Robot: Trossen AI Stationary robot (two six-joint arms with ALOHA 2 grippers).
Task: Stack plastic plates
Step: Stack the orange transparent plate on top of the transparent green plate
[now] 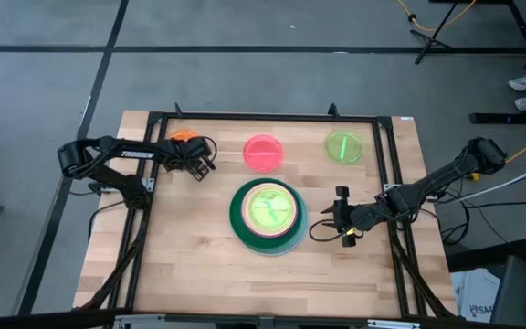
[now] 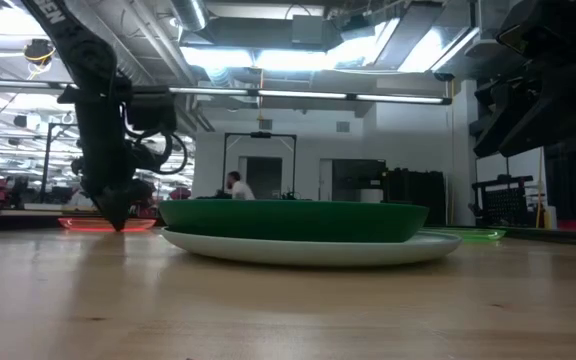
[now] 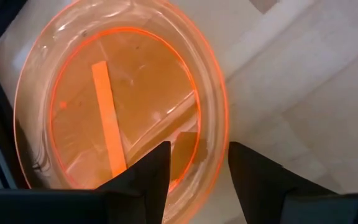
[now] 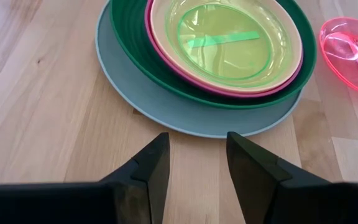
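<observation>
Stack [image 1: 265, 214] sat mid-surface: pale blue plate [image 4: 166, 106] lowest, then dark green, magenta, peach, neon green on top. Left pincer [image 3: 194, 171], spread, straddled the orange plate [image 3: 120, 99] rim at the far left. Right pincer [image 4: 194, 165], spread, hung just beside the stack.

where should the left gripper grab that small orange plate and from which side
Best bet is the raised rim of the orange plate, pinched between one finger inside and one outside. It lies flat on the table, so only its upturned edge offers a hold. The left gripper is open and already straddles the rim on the side nearest it, so coming down from above there looks right.
</observation>
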